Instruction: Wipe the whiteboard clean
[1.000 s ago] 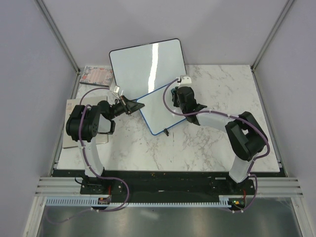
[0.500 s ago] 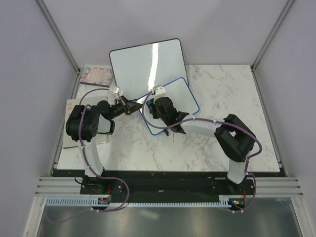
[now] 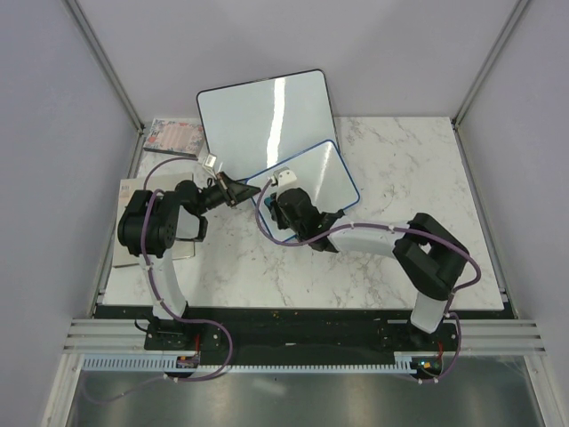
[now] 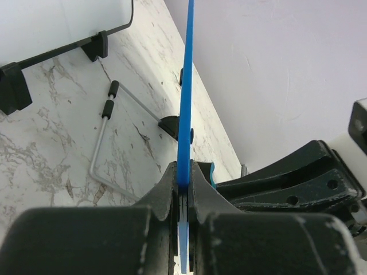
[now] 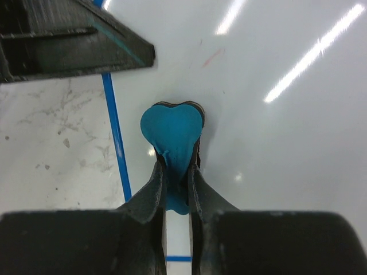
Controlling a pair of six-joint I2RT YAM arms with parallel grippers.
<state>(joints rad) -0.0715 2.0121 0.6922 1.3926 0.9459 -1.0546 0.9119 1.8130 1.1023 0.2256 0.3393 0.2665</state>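
While left end effector (image 4: 183,175) clamps whiteboard (image 3: 320,173), right end effector (image 5: 176,172) pinches eraser (image 5: 172,129); writing (image 5: 212,56) unclear.

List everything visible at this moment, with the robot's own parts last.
small whiteboard: one, white with a blue frame, mid-table, raised at an angle
large whiteboard: one, white with a black frame, at the back edge on black feet
eraser: one, blue, heart-shaped, pressed on the small whiteboard's face
wire stand: one, silver with black sleeves, lying on the table behind the small whiteboard
printed packet: one, reddish print, back left corner
flat panel: one, pale, left edge, partly under the left arm
table: one, white marble
left gripper: one, black, shut on the small whiteboard's blue edge
right gripper: one, black, shut on the eraser
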